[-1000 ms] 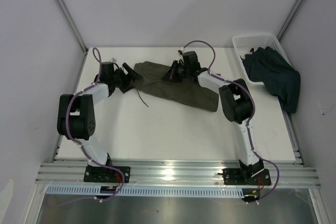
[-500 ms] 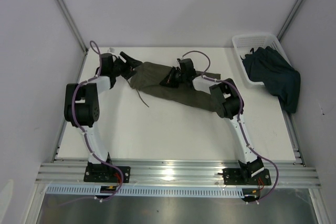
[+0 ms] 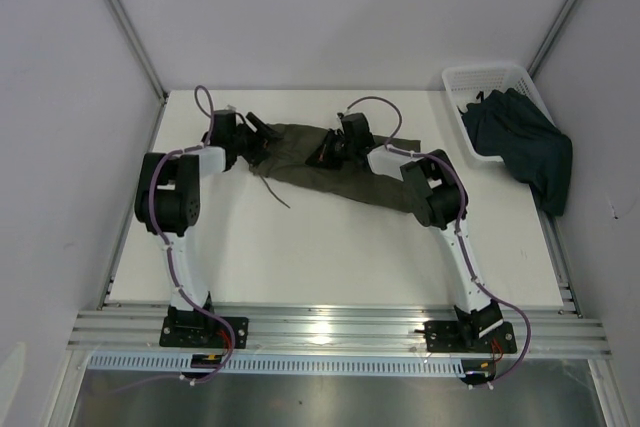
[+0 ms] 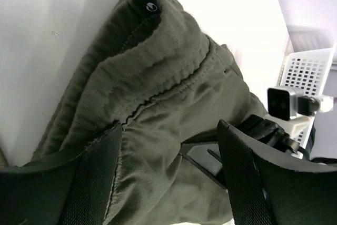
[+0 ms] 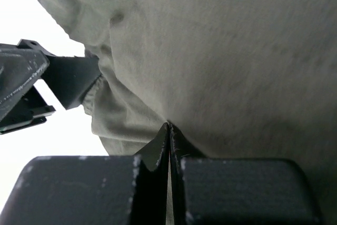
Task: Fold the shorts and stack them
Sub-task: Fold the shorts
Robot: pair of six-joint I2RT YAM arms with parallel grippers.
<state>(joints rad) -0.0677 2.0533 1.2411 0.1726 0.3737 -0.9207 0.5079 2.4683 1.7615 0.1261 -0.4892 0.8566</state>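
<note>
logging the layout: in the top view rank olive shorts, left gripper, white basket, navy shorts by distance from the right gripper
1. olive-green shorts: pinched in the right gripper, mid-table.
2. left gripper: to its left, at the shorts' far end.
3. white basket and navy shorts: far right corner, too close to call.

No text, label, brand, number or sign can be read in any view. A small pale mark is seen on a dark round stud (image 4: 151, 7) in the olive-green shorts (image 4: 174, 114), but it cannot be made out.
</note>
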